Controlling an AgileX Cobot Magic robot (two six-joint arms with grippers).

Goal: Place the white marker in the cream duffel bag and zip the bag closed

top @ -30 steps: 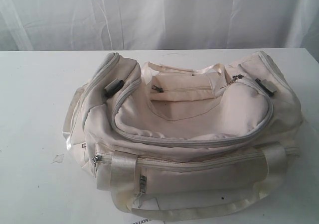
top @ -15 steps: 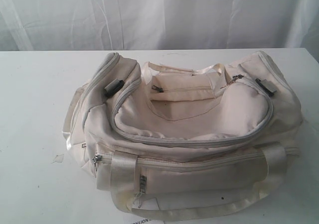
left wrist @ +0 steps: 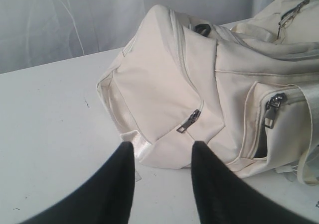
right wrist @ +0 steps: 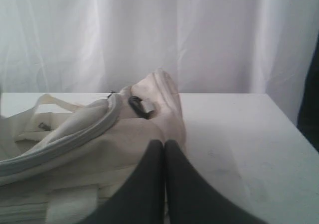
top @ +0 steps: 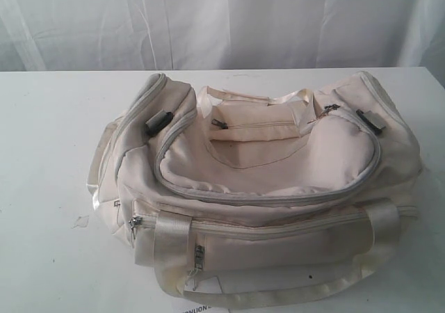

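Exterior view has the cream duffel bag (top: 271, 167) lying on the white table (top: 49, 153), its top unzipped and gaping open. Left gripper (left wrist: 163, 148) stands parted and empty near one end of the bag; right gripper (right wrist: 164, 144) is pressed together, holding nothing, by the other end

A white table (top: 42, 153) stands before pale, softly lit, folded curtains (top: 222, 21).

Exterior high-frontal; wrists low, beside bag (top: 264, 181)
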